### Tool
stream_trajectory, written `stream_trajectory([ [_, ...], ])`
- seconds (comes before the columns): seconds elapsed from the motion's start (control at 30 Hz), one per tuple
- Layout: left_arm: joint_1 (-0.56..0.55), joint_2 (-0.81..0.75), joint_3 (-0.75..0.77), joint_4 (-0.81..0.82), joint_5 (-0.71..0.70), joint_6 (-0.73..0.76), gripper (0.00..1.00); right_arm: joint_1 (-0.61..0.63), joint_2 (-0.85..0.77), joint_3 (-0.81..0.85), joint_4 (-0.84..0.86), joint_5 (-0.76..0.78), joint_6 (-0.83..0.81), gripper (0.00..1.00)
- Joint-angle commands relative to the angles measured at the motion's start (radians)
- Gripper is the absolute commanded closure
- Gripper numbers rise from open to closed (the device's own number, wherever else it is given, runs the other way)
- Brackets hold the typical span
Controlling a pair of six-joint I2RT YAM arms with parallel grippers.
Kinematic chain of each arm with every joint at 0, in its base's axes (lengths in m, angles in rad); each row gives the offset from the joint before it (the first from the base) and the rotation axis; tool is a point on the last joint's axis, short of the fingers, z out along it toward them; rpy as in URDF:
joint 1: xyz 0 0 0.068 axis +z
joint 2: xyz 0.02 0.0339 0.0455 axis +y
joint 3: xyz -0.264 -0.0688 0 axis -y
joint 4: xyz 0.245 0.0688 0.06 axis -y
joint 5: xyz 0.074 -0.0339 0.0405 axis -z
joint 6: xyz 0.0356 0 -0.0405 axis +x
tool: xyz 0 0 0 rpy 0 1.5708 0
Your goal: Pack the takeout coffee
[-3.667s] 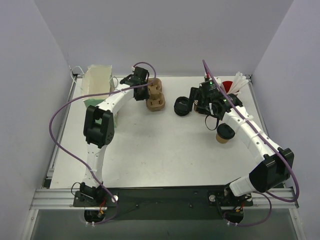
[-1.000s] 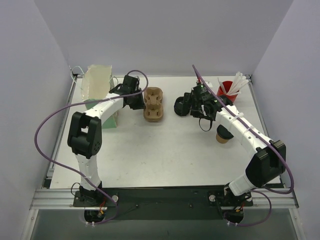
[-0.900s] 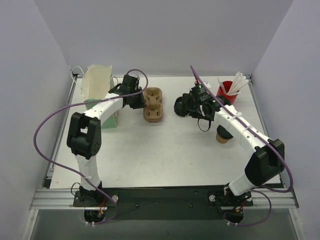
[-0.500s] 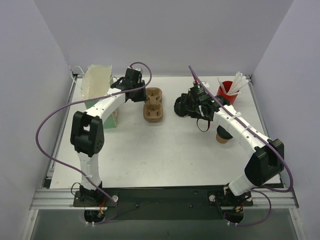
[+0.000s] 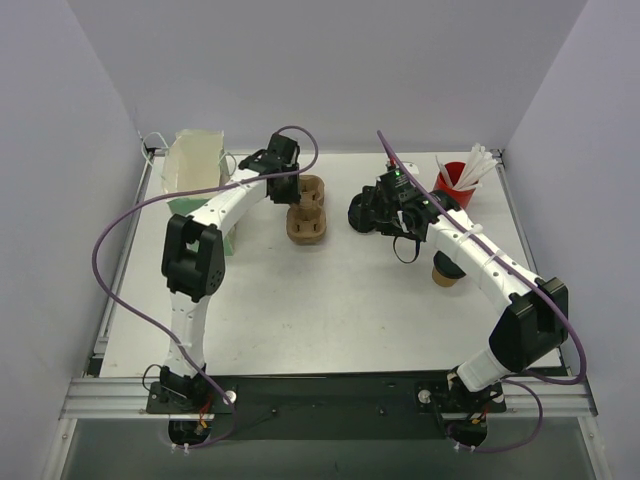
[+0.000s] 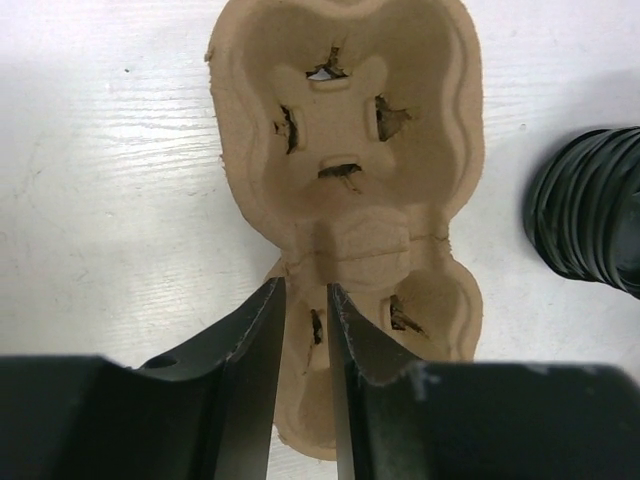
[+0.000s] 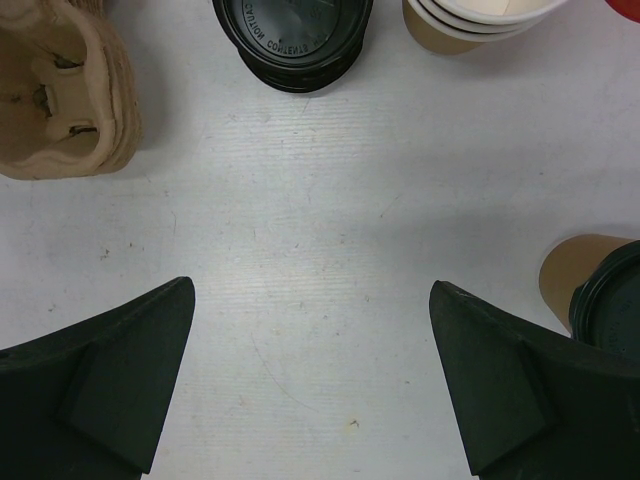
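At the tabletop's [image 5: 300,300] 10 o'clock corner stands a paper bag [image 5: 197,160], cream inside and green [image 5: 186,206] outside. To its right the left claw [image 6: 305,288] hangs over a brown pulp cup carrier [image 6: 345,130] at 12 o'clock. Its fingers stand a narrow gap apart above the carrier's waist, and carrier surface shows in the gap; whether they touch it I cannot tell. A stack of black lids [image 5: 364,213] lies just right of the carrier, at its 3 o'clock. The right claw [image 7: 310,290] hovers beside the lids with its fingers spread wide and only bare tabletop between them. In its wrist view the lids are at 12 o'clock, a stack of tan cups [image 7: 478,22] at 1 o'clock and the carrier at 10 o'clock. The takeout coffee [image 5: 446,270], lid on, stands upright at the tabletop's 3 o'clock, partly under the right arm and apart from both claws. A red cup [image 5: 452,183] holding white sticks is at 2 o'clock.
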Motion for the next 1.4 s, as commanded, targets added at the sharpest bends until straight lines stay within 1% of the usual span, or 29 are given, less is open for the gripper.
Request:
stream_trajectory([
  [0.0,0.004,0.033,0.095,-0.047,-0.045,0.016,0.67,0.007,0.011,0.028,-0.016,0.025,-0.006,0.03],
  [0.27,0.006,0.079,0.149,-0.065,-0.043,0.007,0.69,0.007,0.011,0.025,-0.016,0.027,-0.005,0.03],
  [0.53,0.006,0.104,0.172,-0.077,-0.051,-0.001,0.71,0.009,0.008,0.022,-0.017,0.026,-0.006,0.03],
  [1.37,0.018,0.089,0.137,-0.065,-0.069,-0.008,0.72,0.009,0.018,0.022,-0.016,0.022,-0.006,0.03],
])
